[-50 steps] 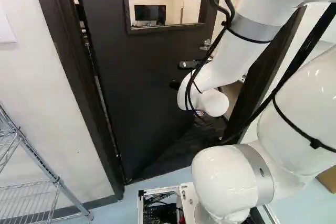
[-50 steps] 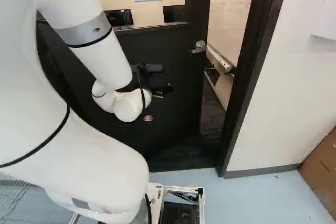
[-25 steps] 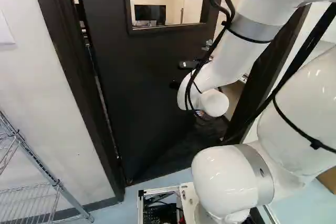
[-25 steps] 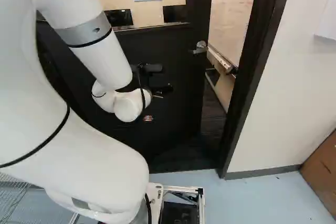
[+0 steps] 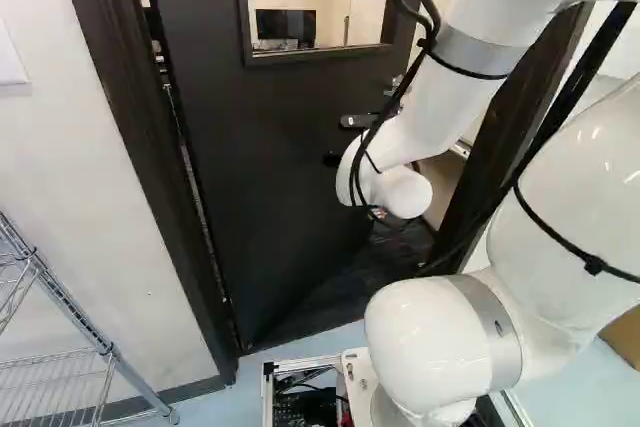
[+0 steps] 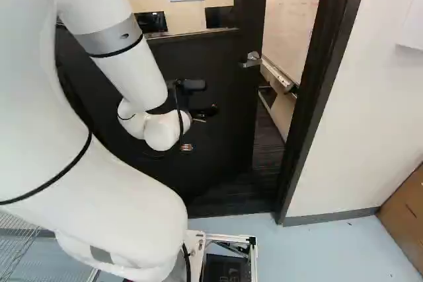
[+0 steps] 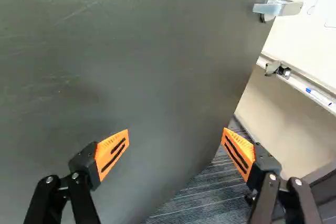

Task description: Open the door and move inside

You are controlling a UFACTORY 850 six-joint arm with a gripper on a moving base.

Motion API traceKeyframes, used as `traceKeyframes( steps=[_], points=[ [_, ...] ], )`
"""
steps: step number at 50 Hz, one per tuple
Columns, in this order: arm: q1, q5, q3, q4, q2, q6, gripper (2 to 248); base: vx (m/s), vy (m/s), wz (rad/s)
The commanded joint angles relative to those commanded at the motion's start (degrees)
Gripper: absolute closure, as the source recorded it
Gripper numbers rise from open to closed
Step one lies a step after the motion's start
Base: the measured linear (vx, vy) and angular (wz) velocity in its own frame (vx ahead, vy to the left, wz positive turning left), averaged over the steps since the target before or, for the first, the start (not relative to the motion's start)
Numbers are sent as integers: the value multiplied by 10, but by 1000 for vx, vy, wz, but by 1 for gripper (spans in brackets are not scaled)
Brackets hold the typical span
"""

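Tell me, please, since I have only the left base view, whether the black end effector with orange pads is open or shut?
Observer: The wrist view shows the black end effector open, its two fingers well apart.
Operator: Thank you. Is the silver metal lever handle between them?
Observer: No, the wrist view shows the silver metal lever handle beyond the fingers and off to one side.
Operator: Understood. I can see one black monitor through the dark door's glass; is there another?
Observer: Yes, the right base view shows two black monitors through the glass of the dark door.
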Motion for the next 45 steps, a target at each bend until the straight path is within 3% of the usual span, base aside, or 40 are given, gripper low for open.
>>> traceKeyframes(
  steps=[45],
  points=[
    [37, 3, -74, 55, -75, 0, 3, 0, 0, 0]
  ],
)
